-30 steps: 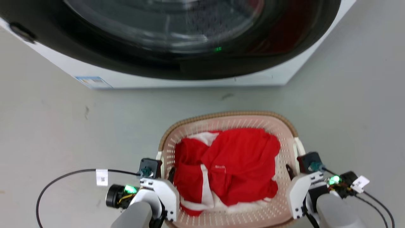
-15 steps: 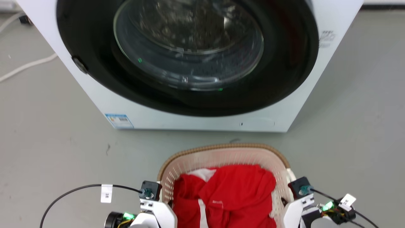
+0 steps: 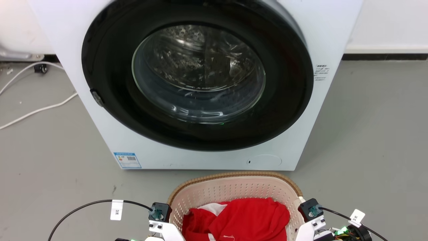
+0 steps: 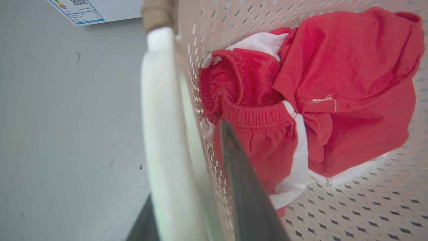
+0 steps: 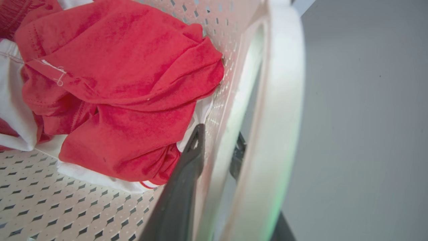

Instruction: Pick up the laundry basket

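A cream-white perforated laundry basket [image 3: 230, 189] with a brown woven-look rim sits directly in front of a white front-loading washing machine [image 3: 200, 160], just below its closed round glass door and a little apart from its base, above the grey floor [image 3: 50, 160]. Red and white clothing [image 3: 240, 217] is heaped inside the basket. The two arms hold the basket by its two sides, one on each. In the left wrist view, the left gripper [image 4: 185, 164] straddles the basket's side. One dark finger lies inside against the perforated wall, the other outside, and the wall and the white loop handle [image 4: 160, 117] are caught in the narrow gap between them. In the right wrist view, the right gripper [image 5: 219, 134] is nearly closed on the opposite wall, with one finger inside beside the clothing and the other in the gap behind that side's loop handle [image 5: 284, 100]. Both grasps therefore look made, so the reaching and gripping part of the task appears done. The raising itself is under way. The basket has been lifted clear of the floor in front of the washing machine.
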{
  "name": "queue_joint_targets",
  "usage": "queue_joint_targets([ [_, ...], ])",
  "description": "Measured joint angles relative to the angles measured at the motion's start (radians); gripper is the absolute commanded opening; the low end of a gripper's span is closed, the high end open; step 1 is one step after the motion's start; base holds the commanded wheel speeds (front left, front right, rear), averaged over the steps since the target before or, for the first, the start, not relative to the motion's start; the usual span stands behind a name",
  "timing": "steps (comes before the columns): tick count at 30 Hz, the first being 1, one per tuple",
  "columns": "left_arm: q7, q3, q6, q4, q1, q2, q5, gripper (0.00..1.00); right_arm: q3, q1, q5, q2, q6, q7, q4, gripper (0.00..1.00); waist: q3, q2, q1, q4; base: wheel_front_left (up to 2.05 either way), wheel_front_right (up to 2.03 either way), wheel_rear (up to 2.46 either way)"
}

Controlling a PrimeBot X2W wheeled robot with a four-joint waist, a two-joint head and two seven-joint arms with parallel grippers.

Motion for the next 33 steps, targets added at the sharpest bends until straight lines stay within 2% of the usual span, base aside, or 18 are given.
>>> queue_joint_targets([
  [17, 0.094, -0.063, -0.002, -0.012, -0.003, 0.014, -0.09, 0.0, 0.106, -0.001, 0.103, -0.01, 0.0, 0.082, 0.001, 0.0, -0.059, 0.0, 0.0001, -0.017, 0.0, 0.0, 0.0],
  [33, 0.095, -0.116, -0.002, -0.016, -0.007, 0.024, -0.15, 0.0, 0.173, -0.004, 0.18, -0.023, 0.0, 0.091, 0.0, 0.0, -0.067, 0.0, 0.0002, -0.02, 0.0, 0.0, 0.0],
])
